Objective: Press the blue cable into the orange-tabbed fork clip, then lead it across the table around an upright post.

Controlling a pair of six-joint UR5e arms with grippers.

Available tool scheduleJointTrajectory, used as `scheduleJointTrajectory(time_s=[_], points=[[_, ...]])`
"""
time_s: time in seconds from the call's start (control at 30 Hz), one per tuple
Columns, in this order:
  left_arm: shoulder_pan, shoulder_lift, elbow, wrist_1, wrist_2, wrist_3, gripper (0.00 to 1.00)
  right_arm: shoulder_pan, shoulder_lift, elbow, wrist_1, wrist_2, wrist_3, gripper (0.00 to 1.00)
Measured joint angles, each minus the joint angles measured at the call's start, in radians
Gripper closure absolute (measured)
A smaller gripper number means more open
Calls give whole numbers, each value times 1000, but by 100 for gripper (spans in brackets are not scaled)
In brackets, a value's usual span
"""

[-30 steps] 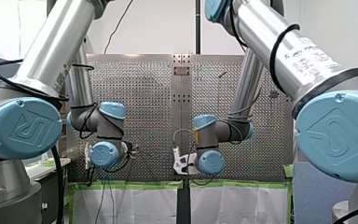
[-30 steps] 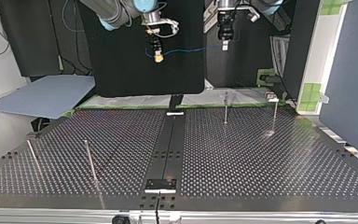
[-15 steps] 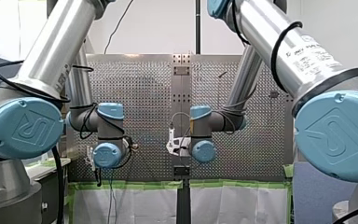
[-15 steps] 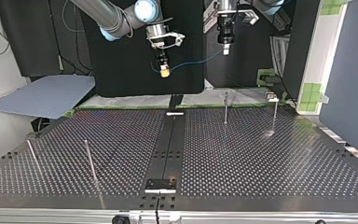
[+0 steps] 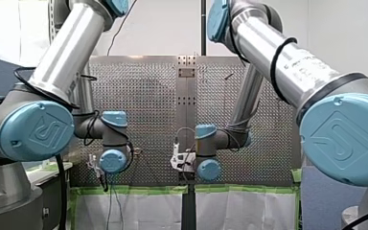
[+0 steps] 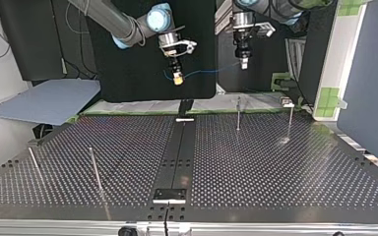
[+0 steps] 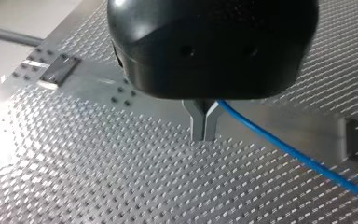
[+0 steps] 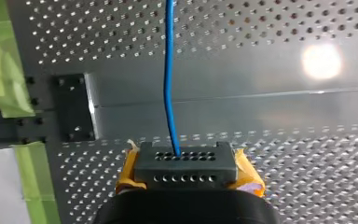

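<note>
The blue cable (image 6: pixel 204 73) hangs in a shallow sag between my two grippers, above the table's far edge. My left gripper (image 7: pixel 204 132) has its metal fingers shut on the cable (image 7: pixel 303 158), which trails away beside it over the perforated plate. In the top view it hangs at the upper right (image 6: pixel 244 62). My right gripper (image 8: pixel 186 170), with yellow pads, is shut on a black connector block (image 8: pixel 185 161) at the cable's end (image 8: pixel 168 74); it shows at the top view's middle (image 6: pixel 177 78). Two upright posts (image 6: pixel 238 113) (image 6: pixel 290 120) stand far right, beside a small fixture (image 6: pixel 287 102).
Two leaning posts (image 6: pixel 95 169) (image 6: pixel 34 164) stand at the top view's near left. A black rail (image 6: pixel 178 147) runs down the table's middle to a plate (image 6: pixel 170 194). A grey board (image 6: pixel 49 101) lies off the left corner. Green tape (image 8: pixel 9 56) edges the table.
Both grippers have come down towards the table's far edge with the cable between them. In the top view the right gripper also shifted rightwards and the left one slightly right.
</note>
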Motion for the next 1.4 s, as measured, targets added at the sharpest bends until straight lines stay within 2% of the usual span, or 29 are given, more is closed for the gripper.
scheduleJointTrajectory(time_s=[0.17,0.33,0.53,0.77,1.07,1.2,1.4], points=[[30,-56,56,37,-8,-35,100,-19,42,-40,25,-27,-2,100],[44,-114,101,41,-18,-37,100,-33,77,-89,71,-39,-4,100],[56,-179,139,25,9,-10,100,-48,92,-139,107,-58,-5,100],[78,-252,177,-9,44,-11,100,-58,95,-197,161,-74,-14,100],[120,-339,246,-84,88,-9,100,-73,96,-214,137,-118,-11,100],[152,-349,267,-105,105,-21,100,-75,96,-214,133,-135,-14,100],[213,-350,273,-113,159,-37,100,-70,98,-216,130,-155,-22,100]])
